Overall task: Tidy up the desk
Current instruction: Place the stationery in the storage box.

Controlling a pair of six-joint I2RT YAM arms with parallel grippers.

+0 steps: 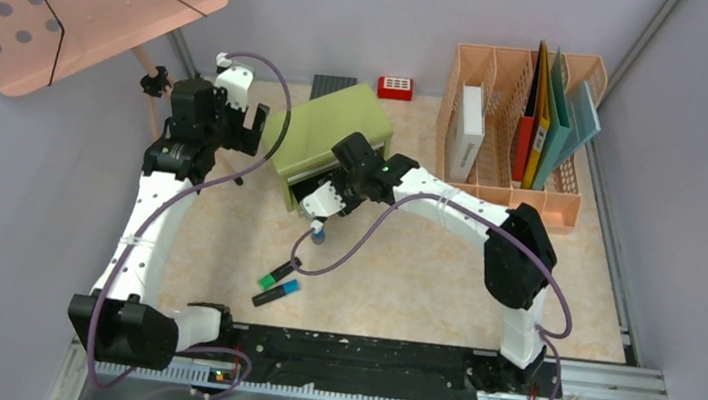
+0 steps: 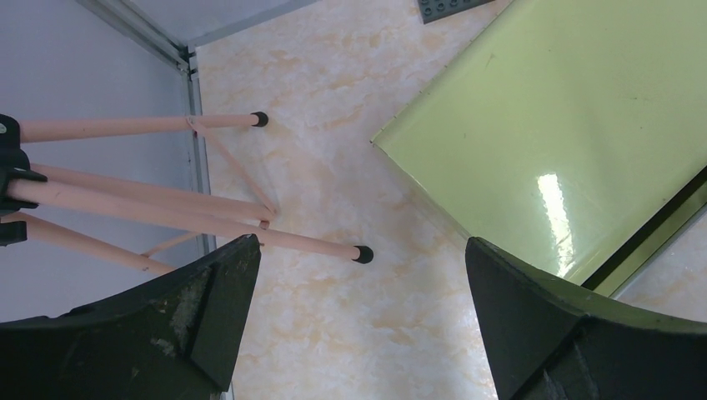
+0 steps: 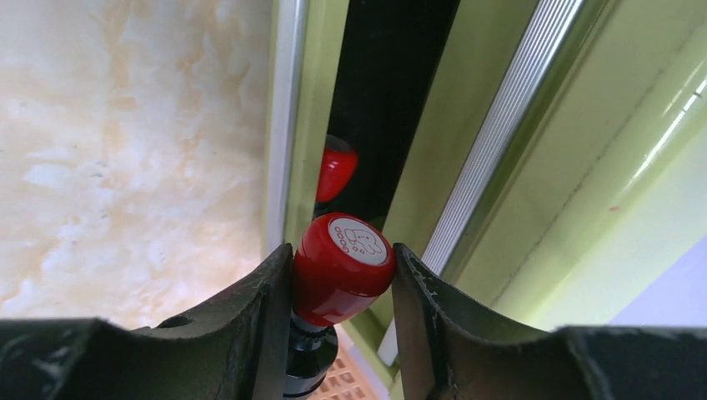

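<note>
1. The desk (image 1: 423, 268), beige and marbled, spreads between the grey walls beneath both arms.
2. The green cabinet (image 1: 328, 132) stands mid-back on it. Only the right wrist view shows a second red cap (image 3: 336, 171) inside its dark slot.
3. The left gripper (image 2: 358, 250) gapes wide and holds nothing.
4. The right gripper (image 3: 342, 260) pinches a red-capped stamp (image 3: 333, 287).

You are looking at a robot test cell dressed up as an office desk. The marble-patterned counter (image 1: 443, 271) is boxed in by plain grey walls (image 1: 47, 205). A black-and-metal rail (image 1: 362, 362) along the bottom of the frame carries the left arm (image 1: 151, 227) and the right arm (image 1: 514, 259). Office goods set the theme: a peach file rack (image 1: 546, 204) with folders (image 1: 539, 131) at upper right, a green drawer cabinet (image 1: 328, 127) at centre, highlighters (image 1: 272, 279) below it, and a red-capped stamp (image 3: 342, 267) in the right wrist view.
</note>
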